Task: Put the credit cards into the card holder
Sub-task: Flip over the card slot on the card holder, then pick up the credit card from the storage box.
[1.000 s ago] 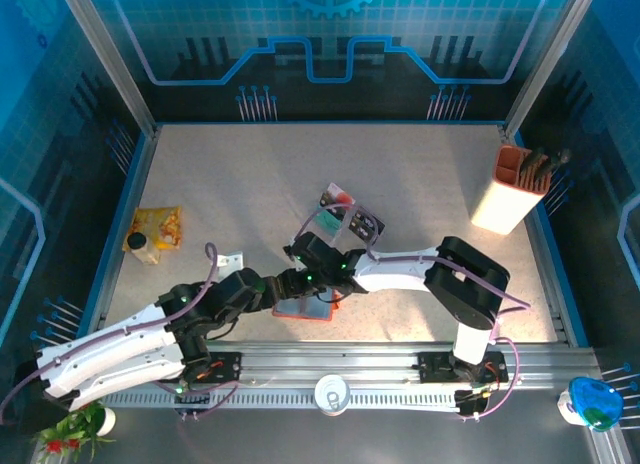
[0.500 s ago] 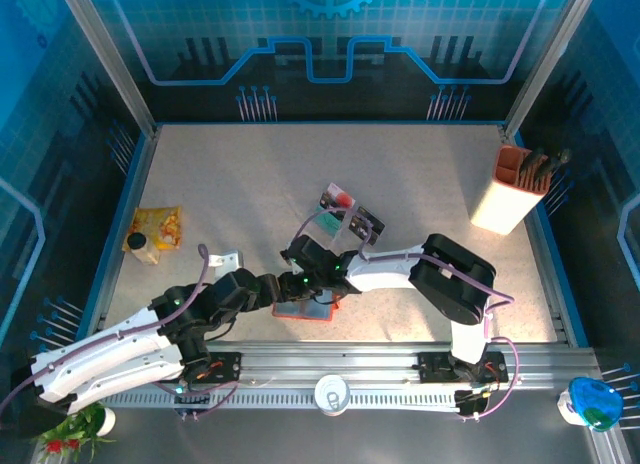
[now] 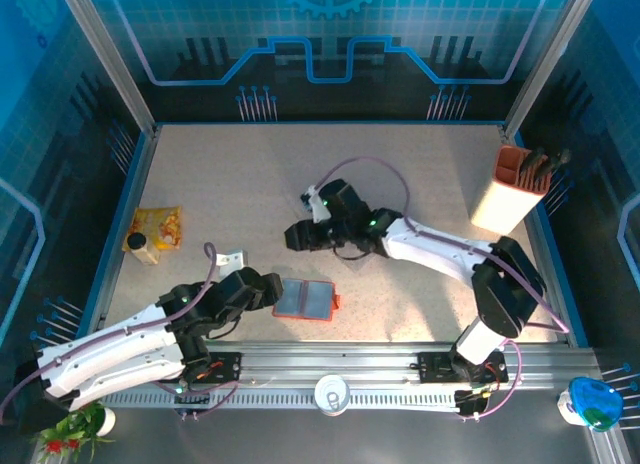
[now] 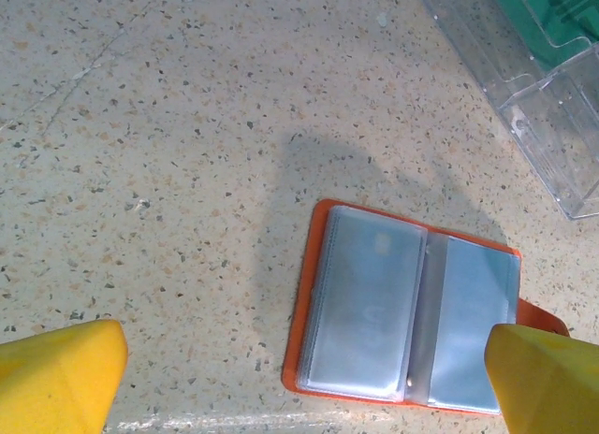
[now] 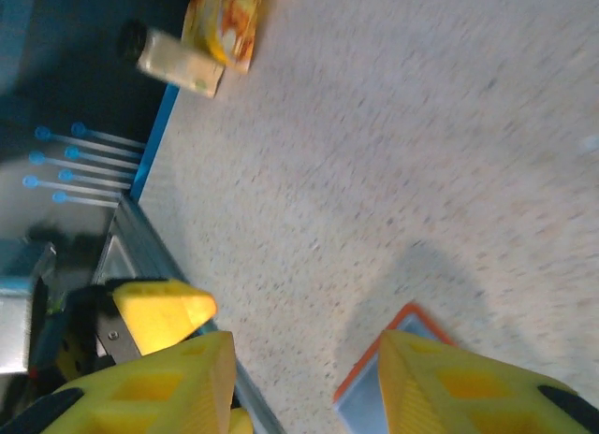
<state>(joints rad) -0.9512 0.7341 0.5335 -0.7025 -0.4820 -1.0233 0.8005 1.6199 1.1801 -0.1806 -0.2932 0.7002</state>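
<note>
Far to the left of the card holder (image 3: 305, 300), near the table (image 3: 220, 184) edge, lie a yellow snack packet (image 3: 160, 224) and a small bottle (image 3: 141, 247) touching it. A small white piece (image 3: 232, 257) of the left gripper sits nearer the holder, up and to its left.

The left gripper (image 3: 268, 287) is just beside the holder's left edge. In its wrist view the yellow fingers (image 4: 56, 378) are spread wide with nothing pinched between them. The holder lies on the table in the span between them, closer to the right finger. Neither finger touches it.

The card holder lies open and flat, its grey-blue sleeves facing up and framed by the orange-red cover. An orange tab pokes out at its right edge.

The right gripper (image 3: 298, 234) is above the holder in the top view, apart from it and pointing left. Its fingers (image 5: 178, 378) stand apart and hold nothing. Speckled table shows through the gap, with one orange corner of the holder below.

Up and to the right of the holder in the left wrist view is a clear plastic tray (image 4: 552, 144), apart from it. A teal credit card (image 4: 543, 4) shows inside the tray. How many other cards it holds cannot be told.

Well to the right of the holder, by the table's right edge, stands the orange-and-white pen box (image 3: 515, 194).
</note>
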